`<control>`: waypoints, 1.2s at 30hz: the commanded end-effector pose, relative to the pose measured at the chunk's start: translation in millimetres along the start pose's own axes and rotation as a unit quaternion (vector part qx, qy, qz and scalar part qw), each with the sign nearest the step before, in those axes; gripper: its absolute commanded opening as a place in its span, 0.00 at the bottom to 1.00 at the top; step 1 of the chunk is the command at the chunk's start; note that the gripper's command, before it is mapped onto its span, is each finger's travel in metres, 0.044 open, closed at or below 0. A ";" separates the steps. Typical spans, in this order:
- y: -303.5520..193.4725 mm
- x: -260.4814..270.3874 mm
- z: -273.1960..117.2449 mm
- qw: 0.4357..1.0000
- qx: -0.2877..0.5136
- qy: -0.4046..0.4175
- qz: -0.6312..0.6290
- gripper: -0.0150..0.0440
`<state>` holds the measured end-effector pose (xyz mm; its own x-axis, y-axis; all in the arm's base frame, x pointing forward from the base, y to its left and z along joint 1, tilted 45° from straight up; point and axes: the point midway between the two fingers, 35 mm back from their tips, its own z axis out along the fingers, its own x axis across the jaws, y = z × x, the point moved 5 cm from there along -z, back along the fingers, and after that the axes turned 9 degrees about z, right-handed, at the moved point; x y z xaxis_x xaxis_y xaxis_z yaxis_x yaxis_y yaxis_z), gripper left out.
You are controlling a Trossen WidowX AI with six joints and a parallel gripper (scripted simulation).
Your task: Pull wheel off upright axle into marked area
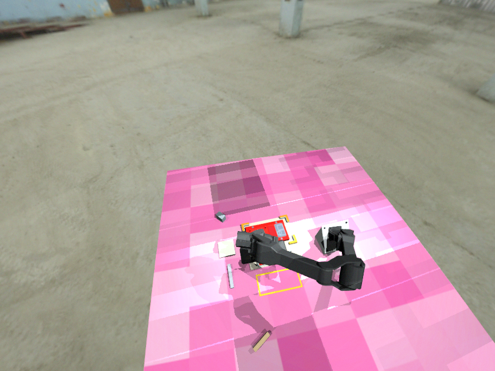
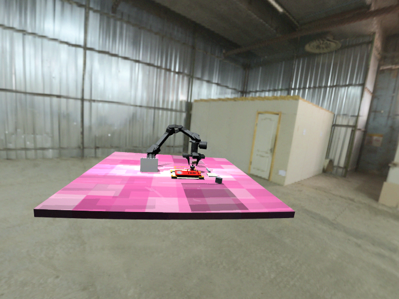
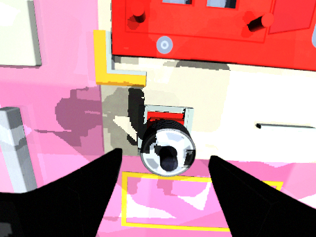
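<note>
The wheel [image 3: 181, 140] [image 2: 192, 167] has a black tyre and a white and silver face, and sits on the upright axle [image 3: 168, 164] on the cream board's near edge. The axle shows only as a dark end in the hub hole. My gripper [image 3: 165, 157] [image 2: 193, 164] is open and points down, with the fingertips spread above the wheel, one on each side in the wrist view. It holds nothing. In the top view the arm hides the fingertips and the wheel. The marked area, a yellow outline [image 3: 124, 201] [image 1: 279, 290], lies on the table beside the board and holds no object.
A red panel [image 3: 208, 45] [image 2: 187, 173] with upright pegs lies on the cream board [image 3: 208, 90] beside yellow corner brackets [image 3: 121, 80]. A pale square [image 1: 226, 248], a grey bar [image 1: 230, 276], a dark block [image 1: 220, 216] [image 2: 218, 180] and a tan bar [image 1: 261, 341] lie around.
</note>
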<state>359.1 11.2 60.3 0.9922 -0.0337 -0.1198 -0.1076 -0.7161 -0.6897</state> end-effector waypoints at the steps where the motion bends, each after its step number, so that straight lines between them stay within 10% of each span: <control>1: 1.0 -1.6 16.8 1.000 0.003 0.000 0.002 0.76; 17: 0.0 -1.6 13.2 1.000 0.001 -0.003 0.000 0.49; 23: 0.0 -1.5 12.1 1.000 0.001 -0.003 0.000 0.25; 36: 0.2 -1.3 7.8 1.000 0.001 -0.002 0.000 0.25</control>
<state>357.0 18.3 53.2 0.9916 -0.0315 -0.1254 -0.1102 -0.7138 -0.6916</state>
